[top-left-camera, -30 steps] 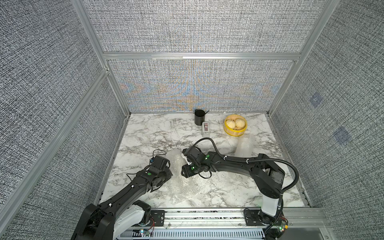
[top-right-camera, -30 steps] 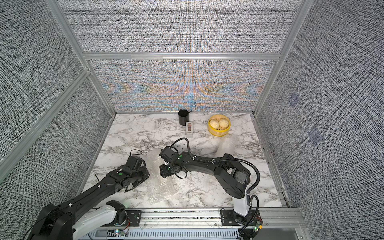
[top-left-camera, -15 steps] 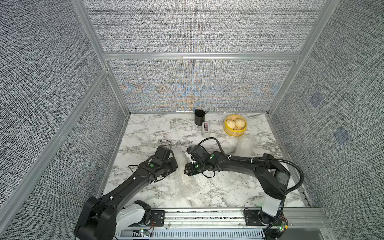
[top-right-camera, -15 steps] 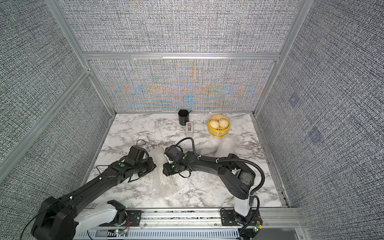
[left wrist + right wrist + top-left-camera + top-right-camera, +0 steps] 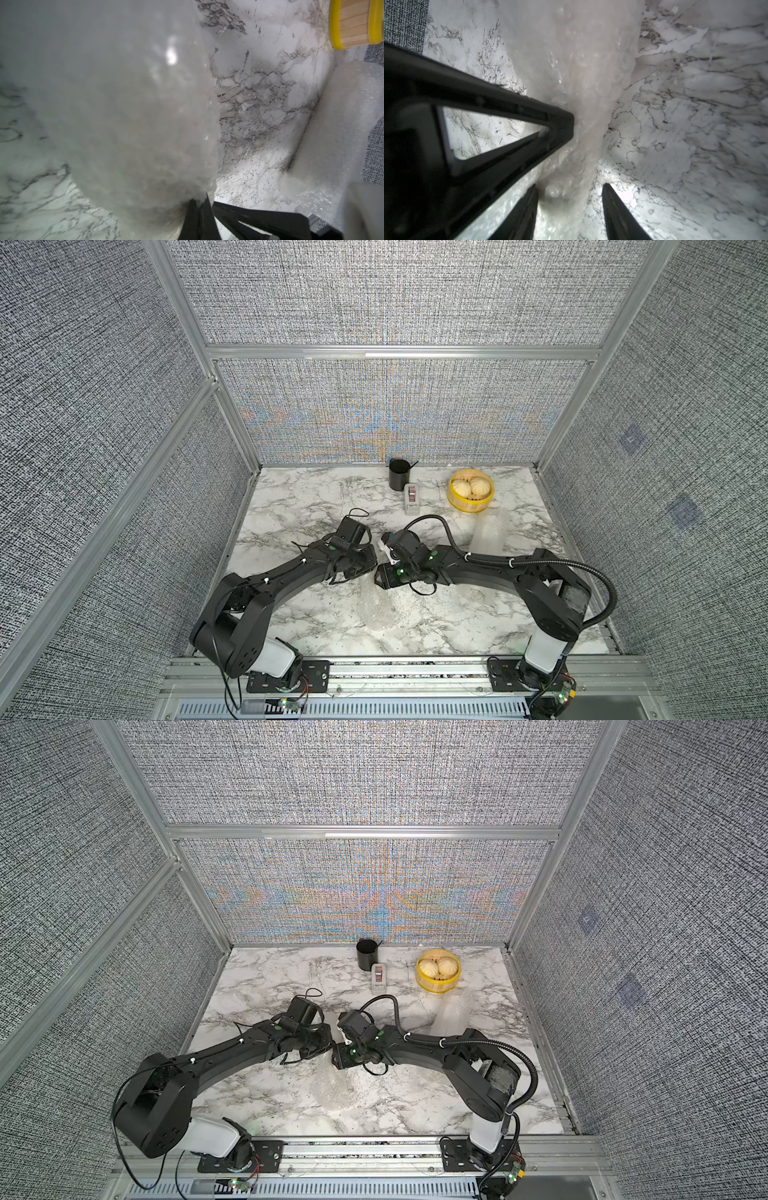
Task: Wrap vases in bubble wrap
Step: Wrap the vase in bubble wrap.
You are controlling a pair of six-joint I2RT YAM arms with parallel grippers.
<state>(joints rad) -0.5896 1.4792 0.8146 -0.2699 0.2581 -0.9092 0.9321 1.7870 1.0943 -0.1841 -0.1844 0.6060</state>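
A lumpy bundle of bubble wrap (image 5: 376, 605) lies mid-table, running from the two gripper heads toward the front; no bare vase shows in it. My left gripper (image 5: 200, 199) is shut, pinching an edge of that bubble wrap (image 5: 128, 116), which billows across the left wrist view. My right gripper (image 5: 569, 185) stands open astride the bundle (image 5: 581, 87): one finger lies against the wrap, and marble shows between the wrap and the other. The left gripper's finger (image 5: 529, 116) presses the bundle from the side. A second wrapped bundle (image 5: 490, 531) lies on its side at the right; its vase is hidden.
A yellow bamboo steamer (image 5: 471, 491) with two buns, a black cup (image 5: 399, 475) and a small white device (image 5: 411, 499) sit at the back. Fabric walls enclose the marble table (image 5: 291, 506) on three sides, and both arms cross its middle.
My left arm swung from the front left toward the centre, drawing bubble wrap up against the right gripper, and its jaws closed. The right gripper shifted a little to the right.
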